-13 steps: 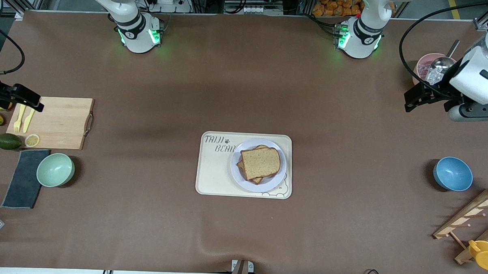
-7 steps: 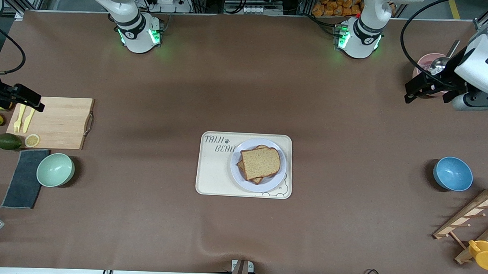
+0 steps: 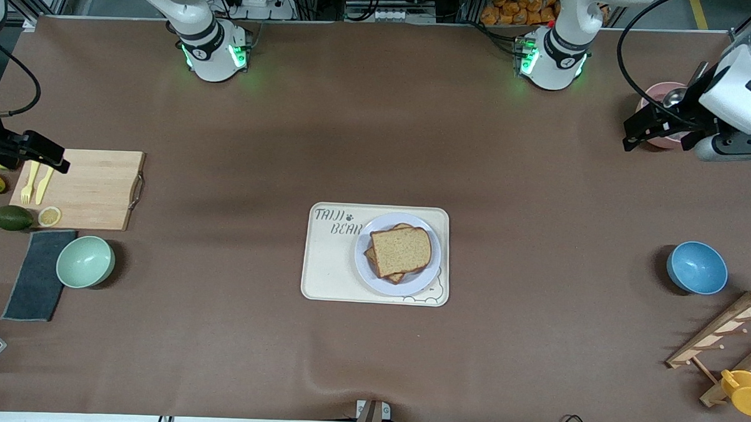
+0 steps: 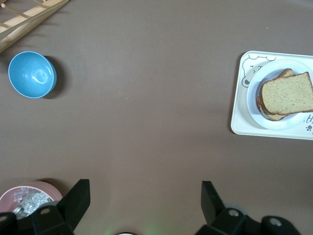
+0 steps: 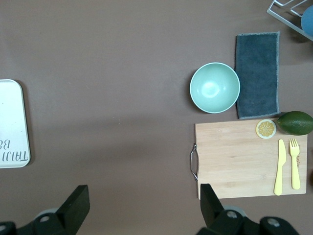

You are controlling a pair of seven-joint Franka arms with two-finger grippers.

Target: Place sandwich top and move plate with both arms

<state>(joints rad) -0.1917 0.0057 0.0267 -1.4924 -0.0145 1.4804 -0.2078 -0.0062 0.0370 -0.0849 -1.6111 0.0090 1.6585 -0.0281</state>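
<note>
Centre of the table, the sandwich top [image 3: 401,250] lies flat on a lower slice [image 3: 372,256] that peeks out from under it, and both sit on the pale plate [image 3: 398,254]. The slice is near enough square, its slightly longer axis running from about nine o'clock to three o'clock in the front view, one corner aimed at roughly one o'clock. The plate rests on the cream tray [image 3: 376,253], over at the tray's three o'clock half, with the lettering showing at the tray's eleven o'clock corner. The left gripper [image 3: 642,136] hangs over the pink bowl [image 3: 660,115] at the left arm's end of the table, empty, its fingers [image 4: 78,203] spread wide. The right gripper [image 3: 37,154] hangs over the wooden cutting board [image 3: 86,189] at the right arm's end, also empty and splayed wide, fingers [image 5: 77,206] well apart. On that board lie a yellow knife [image 5: 279,166], a yellow fork [image 5: 295,163] and a lemon slice [image 5: 266,128]; an avocado [image 5: 295,122] sits just beside it, with a grey cloth [image 5: 257,74] and a mint bowl [image 5: 214,87] close by. A blue bowl [image 3: 696,267] sits near a wooden rack [image 3: 724,339] toward the left arm's end. The table wears a brown cover [image 3: 378,142], faintly creased; along twelve o'clock stand both bases with green lights and metal framing above the table edge.
</note>
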